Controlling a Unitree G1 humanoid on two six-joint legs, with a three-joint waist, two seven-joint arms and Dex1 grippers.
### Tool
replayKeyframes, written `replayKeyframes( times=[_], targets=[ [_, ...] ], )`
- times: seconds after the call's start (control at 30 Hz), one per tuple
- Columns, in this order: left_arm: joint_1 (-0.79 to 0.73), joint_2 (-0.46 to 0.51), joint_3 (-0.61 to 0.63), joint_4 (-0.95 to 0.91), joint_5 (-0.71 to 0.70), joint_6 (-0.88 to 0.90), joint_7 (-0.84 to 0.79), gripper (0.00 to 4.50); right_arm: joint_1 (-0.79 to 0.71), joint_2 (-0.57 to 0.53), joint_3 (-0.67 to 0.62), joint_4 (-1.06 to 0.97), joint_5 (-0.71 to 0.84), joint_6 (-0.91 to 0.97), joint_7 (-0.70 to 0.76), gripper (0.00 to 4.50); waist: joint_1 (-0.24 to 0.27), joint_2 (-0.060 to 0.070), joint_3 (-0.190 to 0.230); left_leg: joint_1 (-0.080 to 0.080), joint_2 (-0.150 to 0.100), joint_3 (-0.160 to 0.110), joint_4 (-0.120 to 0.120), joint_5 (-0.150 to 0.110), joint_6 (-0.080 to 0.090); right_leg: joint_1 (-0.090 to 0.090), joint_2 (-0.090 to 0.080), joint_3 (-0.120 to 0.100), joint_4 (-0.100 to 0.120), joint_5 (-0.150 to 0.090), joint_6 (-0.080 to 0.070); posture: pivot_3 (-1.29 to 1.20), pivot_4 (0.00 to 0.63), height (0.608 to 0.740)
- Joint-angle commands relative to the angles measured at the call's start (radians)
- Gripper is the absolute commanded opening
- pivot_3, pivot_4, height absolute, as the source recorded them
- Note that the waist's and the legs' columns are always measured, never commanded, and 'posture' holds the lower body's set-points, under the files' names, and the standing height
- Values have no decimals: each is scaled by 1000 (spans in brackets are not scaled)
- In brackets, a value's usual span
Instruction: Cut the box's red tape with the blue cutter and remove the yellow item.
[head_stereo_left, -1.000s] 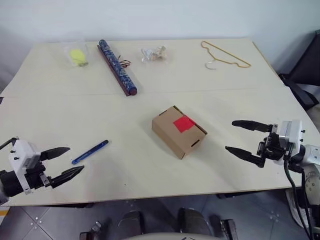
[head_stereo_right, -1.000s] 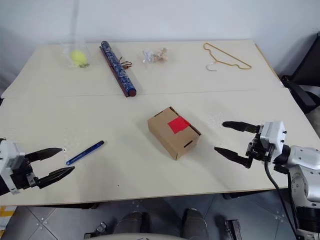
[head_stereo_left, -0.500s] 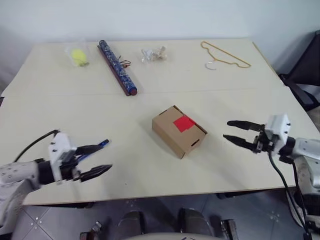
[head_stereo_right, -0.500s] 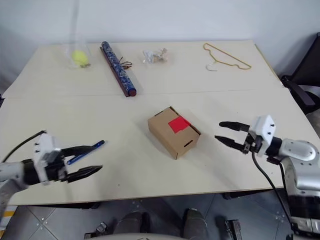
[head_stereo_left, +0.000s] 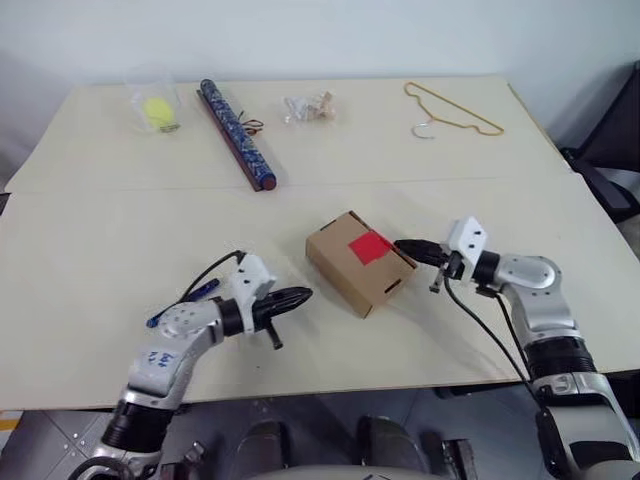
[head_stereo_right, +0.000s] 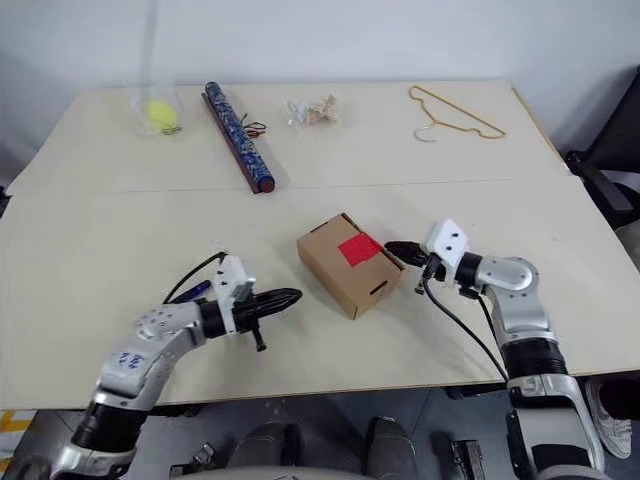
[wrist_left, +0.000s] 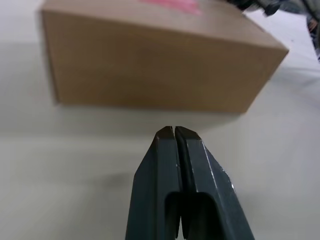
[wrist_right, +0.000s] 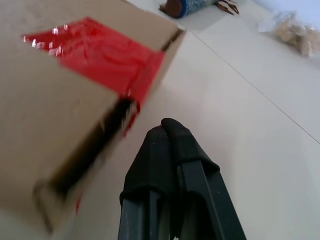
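Both hands, left (head_stereo_left: 300, 295) and right (head_stereo_left: 405, 246), pressed together beside the box (head_stereo_left: 358, 262); blue cutter (head_stereo_left: 182, 304) half-hidden behind the left arm.

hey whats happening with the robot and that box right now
Both grippers are shut and empty, one on each side of the box. The left gripper points at its near side, and the right gripper sits by the end where the red tape folds over the edge. The tape looks uncut. The blue cutter lies on the table behind the left arm, not picked up.
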Motion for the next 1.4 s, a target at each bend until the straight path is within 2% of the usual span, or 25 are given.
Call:
replayKeyframes(
  times=[0.03, 0.17, 0.47, 0.57, 0.67, 0.77, 0.83, 0.9, 1.03, 1.1, 1.13, 1.27, 1.4],
  targets=[
    [-61, -46, -47, 31, 29, -27, 5, 32, -41, 9, 7, 11, 12, 19, 22, 0, 1, 0, 0, 0, 0, 0, 0, 0, 0, 0, 0, 0, 0, 0, 0, 0, 150, 740],
    [-145, -105, -71, 100, 50, -29, 17, 32, -52, 20, 30, 23, 1, 34, 27, 0, 1, 0, 0, 0, 0, 0, 1, 0, 0, 0, 0, 0, 0, 0, 0, 0, 150, 740],
    [-217, -143, -73, 182, 84, -58, 6, 32, -84, 38, 15, 99, -28, -32, -29, 0, -1, 0, 0, 0, 0, 0, 2, 0, 0, 1, 0, 0, 0, 0, 0, 0, 150, 740],
    [-181, -97, -57, 125, 65, -34, -30, 32, -67, 14, -15, 74, 4, -43, -12, 0, -1, 0, 0, 0, 0, 0, 1, 0, 0, 1, 0, 0, 0, 0, 0, 0, 150, 740],
    [-73, 20, 23, -31, -46, 93, -99, 603, -16, -39, -88, -40, 108, 21, 38, 0, -7, 0, 0, 0, 0, 0, -1, 0, 0, 0, 0, 0, -1, 0, 0, 0, 150, 740],
    [36, 122, 133, -130, -98, 104, -121, 1511, 57, -108, -141, -148, 202, 62, 127, 621, -4, 1, 1, -1, 1, -1, -3, 0, 0, -1, 0, -1, -2, 0, 0, 0, 150, 740],
    [125, 223, 250, -211, -129, 79, -169, 2117, 126, -163, -195, -248, 302, 132, 193, 1244, -2, 0, 1, -1, 1, -1, -2, 0, 1, -1, 0, -1, -2, 0, 0, 0, 150, 740],
    [185, 277, 340, -259, -160, 69, -185, 2735, 187, -201, -231, -330, 370, 194, 228, 1957, -1, 0, 1, -1, 1, -2, -1, -1, 1, 0, 0, -1, -3, 0, 0, 0, 150, 740],
    [320, 363, 619, -184, -212, 29, -249, 4015, 347, -266, -287, -578, 520, 350, 260, 3418, 1, 0, 1, 1, 1, -3, -1, -2, 1, 1, 0, -1, -6, 0, 0, 0, 150, 740],
    [390, 407, 734, -35, -174, -68, -309, 4500, 434, -268, -279, -718, 568, 390, 263, 4028, -1, 0, 1, 1, 2, -3, -2, -2, 1, 0, 0, -1, -5, 0, -1, 0, 150, 740],
    [416, 429, 768, 47, -146, -127, -332, 4500, 460, -255, -272, -774, 591, 409, 242, 4435, -3, 0, 1, 2, 3, -3, -2, -3, 0, 0, 0, -1, -5, -1, -2, 0, 150, 740],
    [475, 515, 893, 362, -96, -276, -387, 4500, 484, -203, -221, -877, 567, 371, 222, 4479, -9, 0, 1, 2, 6, -2, -2, -4, -1, -2, 2, -2, -5, -1, -4, 0, 150, 740],
    [545, 581, 915, 582, -52, -423, -485, 4500, 469, -188, -204, -872, 504, 289, 243, 4479, -6, -2, 0, 2, 8, -1, -1, -9, 0, -3, 2, -3, -6, -1, -4, 0, 150, 740]
  ],
)
